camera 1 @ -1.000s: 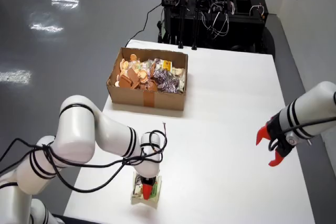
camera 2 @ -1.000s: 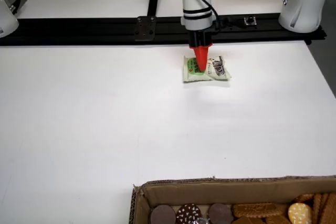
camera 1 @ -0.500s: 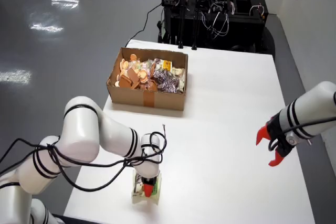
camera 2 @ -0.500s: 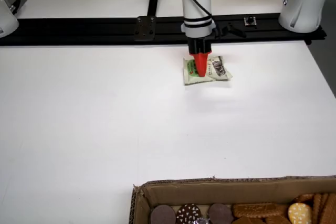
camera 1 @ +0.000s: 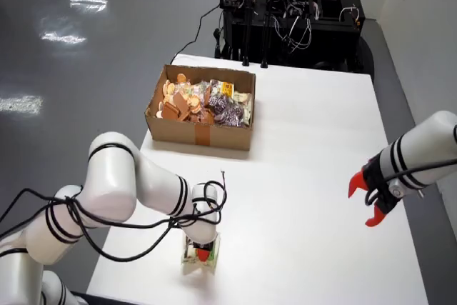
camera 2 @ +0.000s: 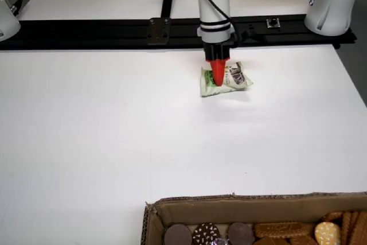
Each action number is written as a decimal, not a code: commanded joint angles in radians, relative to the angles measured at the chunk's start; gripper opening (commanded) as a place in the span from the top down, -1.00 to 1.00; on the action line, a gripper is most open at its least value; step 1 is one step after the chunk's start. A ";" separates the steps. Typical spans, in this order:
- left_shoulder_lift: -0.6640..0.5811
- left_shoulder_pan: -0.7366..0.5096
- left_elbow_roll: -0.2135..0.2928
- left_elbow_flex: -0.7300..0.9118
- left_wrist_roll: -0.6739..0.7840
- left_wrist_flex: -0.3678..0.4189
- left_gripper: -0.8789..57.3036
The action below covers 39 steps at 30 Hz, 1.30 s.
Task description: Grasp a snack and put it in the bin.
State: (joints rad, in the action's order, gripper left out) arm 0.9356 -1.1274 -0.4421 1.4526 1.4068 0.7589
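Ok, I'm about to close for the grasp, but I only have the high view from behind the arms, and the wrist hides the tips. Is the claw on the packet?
Observer: Yes. In the view facing the arm, the claw points straight down with its red tips on the green-and-white packet.
Operator: Centred on it?
Observer: No, toward its left end in that view. Most of the packet sticks out to the right of the tips.
Operator: Open or shut?
Observer: Cannot tell. The fingers overlap into one red wedge there.
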 commanded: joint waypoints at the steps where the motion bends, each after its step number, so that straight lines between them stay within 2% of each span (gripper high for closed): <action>1: -0.001 -0.010 0.006 0.000 0.000 0.008 0.45; 18: -0.081 -0.035 0.006 -0.001 -0.001 0.092 0.92; 31: -0.247 -0.005 -0.061 -0.004 -0.039 0.167 0.98; 39: -0.275 0.037 -0.092 -0.082 -0.164 0.182 0.98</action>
State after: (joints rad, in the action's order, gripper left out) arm 0.6595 -1.1029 -0.5275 1.3982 1.2799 0.9403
